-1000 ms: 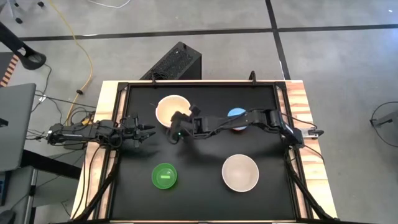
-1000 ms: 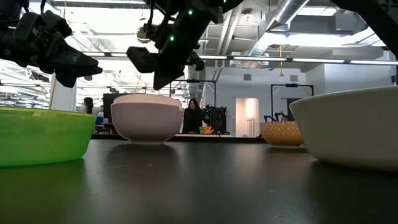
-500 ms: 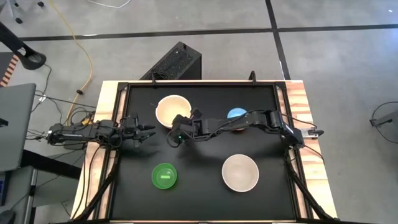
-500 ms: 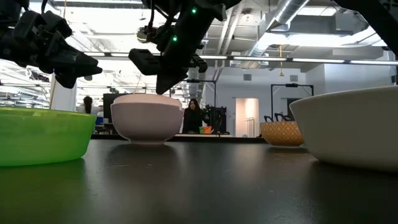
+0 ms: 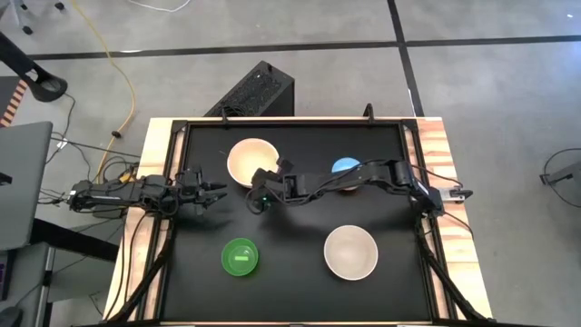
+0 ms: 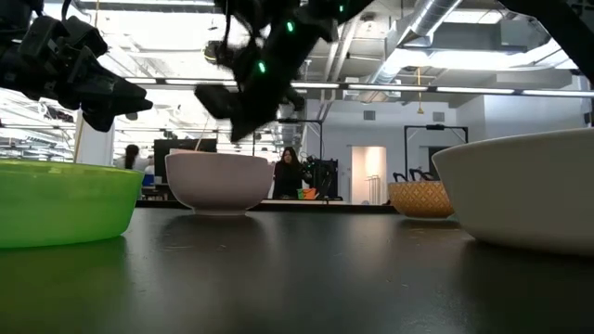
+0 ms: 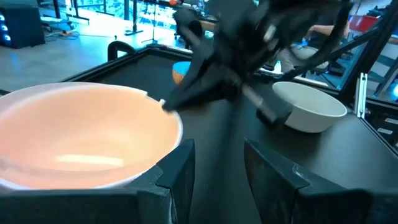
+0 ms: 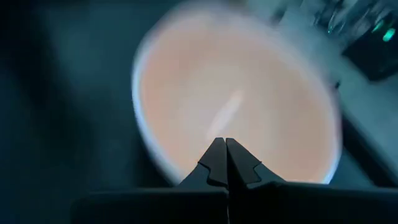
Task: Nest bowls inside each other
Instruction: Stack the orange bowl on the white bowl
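Your right pincer (image 5: 262,188) hangs over the counter (image 5: 300,272) with its fingers pressed together and nothing between them. It sits just beside the near rim of the pale pink bowl (image 5: 251,161), on the side facing the green bowl (image 5: 241,257). The right wrist view looks down into that pink bowl (image 8: 236,106), the closed tips lying over its near wall.

Your left pincer (image 5: 211,192) waits at the counter's left edge, fingers apart, also near this bowl.

The cream bowl (image 5: 350,252) stands well apart toward the front right. The blue bowl (image 5: 344,166) sits behind the right arm.

In my judgement you cannot grip the rim until the right fingers part.
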Motion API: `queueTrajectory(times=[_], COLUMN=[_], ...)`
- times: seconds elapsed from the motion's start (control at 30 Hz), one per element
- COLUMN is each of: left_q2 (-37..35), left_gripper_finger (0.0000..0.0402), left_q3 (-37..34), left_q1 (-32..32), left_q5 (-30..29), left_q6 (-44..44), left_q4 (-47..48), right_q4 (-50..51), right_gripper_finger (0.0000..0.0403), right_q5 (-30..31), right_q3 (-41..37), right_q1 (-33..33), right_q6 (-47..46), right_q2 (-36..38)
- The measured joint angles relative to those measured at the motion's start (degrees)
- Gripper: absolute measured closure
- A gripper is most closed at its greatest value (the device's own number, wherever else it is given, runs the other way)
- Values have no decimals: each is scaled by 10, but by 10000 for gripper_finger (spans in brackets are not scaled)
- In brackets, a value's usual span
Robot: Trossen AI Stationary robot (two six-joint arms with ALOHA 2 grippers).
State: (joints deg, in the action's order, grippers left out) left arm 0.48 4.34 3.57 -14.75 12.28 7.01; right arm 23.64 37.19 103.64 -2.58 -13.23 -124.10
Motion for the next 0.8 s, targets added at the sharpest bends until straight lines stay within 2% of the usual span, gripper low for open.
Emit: queueTrajectory(times=[0.1, 0.23, 0.33, 0.53, 0.8], left_q2=[0, 0, 0, 0, 0], left_gripper_finger=[274, 274, 274, 274, 274], left_q3=[0, 0, 0, 0, 0], left_q1=[0, 0, 0, 0, 0], left_q5=[0, 0, 0, 0, -5], left_q6=[-3, -4, 0, -2, -5], left_q4=[0, -2, -4, -4, -4], right_q4=[-57, -221, -290, -328, -323], right_gripper_finger=[398, 398, 398, 398, 398], right_q5=[12, -80, -131, -223, -230], right_q3=[15, -2, -11, -39, -68], right_q1=[12, 63, 104, 159, 181], right_q6=[43, 96, 84, 28, 0], right_q2=[3, 2, 2, 2, 1])
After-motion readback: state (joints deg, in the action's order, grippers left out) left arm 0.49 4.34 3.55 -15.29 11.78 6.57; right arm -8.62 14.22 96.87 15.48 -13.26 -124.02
